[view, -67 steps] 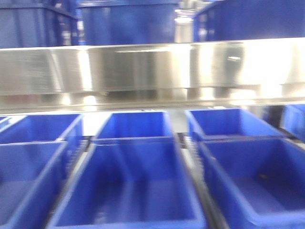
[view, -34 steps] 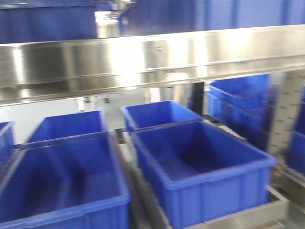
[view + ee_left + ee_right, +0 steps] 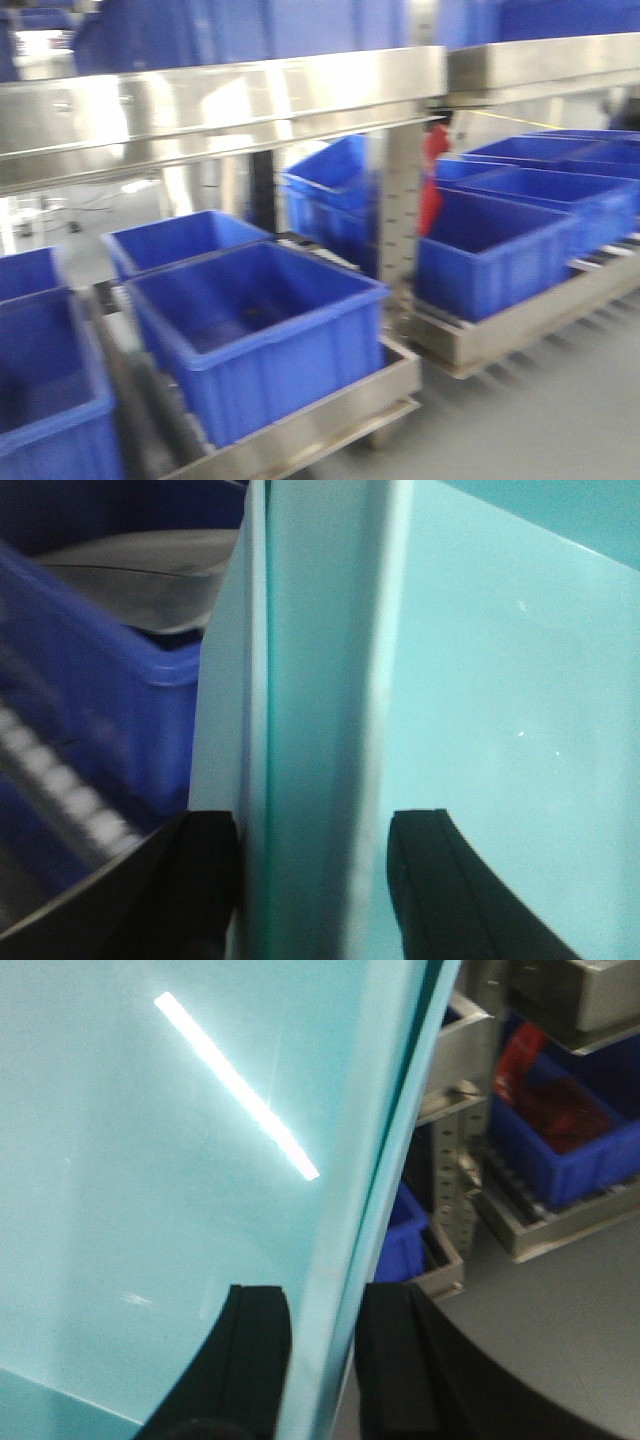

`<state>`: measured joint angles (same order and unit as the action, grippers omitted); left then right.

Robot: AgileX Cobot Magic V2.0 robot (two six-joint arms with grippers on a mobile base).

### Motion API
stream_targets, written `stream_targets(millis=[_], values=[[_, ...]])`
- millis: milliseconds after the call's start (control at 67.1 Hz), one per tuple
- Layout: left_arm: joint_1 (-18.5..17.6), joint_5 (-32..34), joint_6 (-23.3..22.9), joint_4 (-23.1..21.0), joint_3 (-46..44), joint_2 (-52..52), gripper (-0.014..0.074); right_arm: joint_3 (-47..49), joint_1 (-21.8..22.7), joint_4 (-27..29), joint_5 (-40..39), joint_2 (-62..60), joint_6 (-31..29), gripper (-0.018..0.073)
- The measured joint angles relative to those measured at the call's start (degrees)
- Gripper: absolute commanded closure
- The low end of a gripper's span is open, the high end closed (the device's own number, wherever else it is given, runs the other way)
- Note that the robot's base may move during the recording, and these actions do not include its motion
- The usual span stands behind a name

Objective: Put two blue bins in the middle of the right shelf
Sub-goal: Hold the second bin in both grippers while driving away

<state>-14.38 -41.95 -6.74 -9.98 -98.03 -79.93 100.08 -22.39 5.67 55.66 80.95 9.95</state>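
Both grippers hold one bin, which looks pale teal in the wrist views. My left gripper is shut on its thick rim, one black finger on each side of it. My right gripper is shut on the opposite rim, with the bin's smooth wall at left. Neither gripper shows in the front view. The right shelf, a brushed steel rack, stands at right with several blue bins on its middle level.
A nearer steel rack fills the left and centre, with blue bins on roller lanes and more bins above. A steel upright separates the racks. Something red sits behind it. Grey floor lies at lower right.
The front view has swept right: the near rack's bins slid to the left of the picture, and the second rack with its bins has come into view at right.
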Motion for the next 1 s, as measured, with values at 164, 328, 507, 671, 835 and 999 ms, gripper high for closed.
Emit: stream_targets(millis=[164, 328, 507, 671, 835, 999], values=[[0.0, 0.0, 0.0, 0.0, 0.0, 0.0, 0.0707, 0.0, 0.0, 0.0, 0.0, 0.0, 0.0, 0.0713], [0.0, 0.1, 0.0, 0.0, 0.0, 0.0, 0.0707, 0.0, 0.0, 0.0, 0.0, 0.0, 0.0, 0.0713], [0.0, 0.1, 0.0, 0.0, 0.0, 0.0, 0.0707, 0.0, 0.0, 0.0, 0.0, 0.0, 0.0, 0.0713], [0.0, 0.1, 0.0, 0.0, 0.0, 0.0, 0.0707, 0.0, 0.0, 0.0, 0.0, 0.0, 0.0, 0.0713], [0.0, 0.2, 0.0, 0.0, 0.0, 0.0, 0.0707, 0.0, 0.0, 0.0, 0.0, 0.0, 0.0, 0.0713], [0.0, 0.2, 0.0, 0.0, 0.0, 0.0, 0.0707, 0.0, 0.0, 0.0, 0.0, 0.0, 0.0, 0.0713]])
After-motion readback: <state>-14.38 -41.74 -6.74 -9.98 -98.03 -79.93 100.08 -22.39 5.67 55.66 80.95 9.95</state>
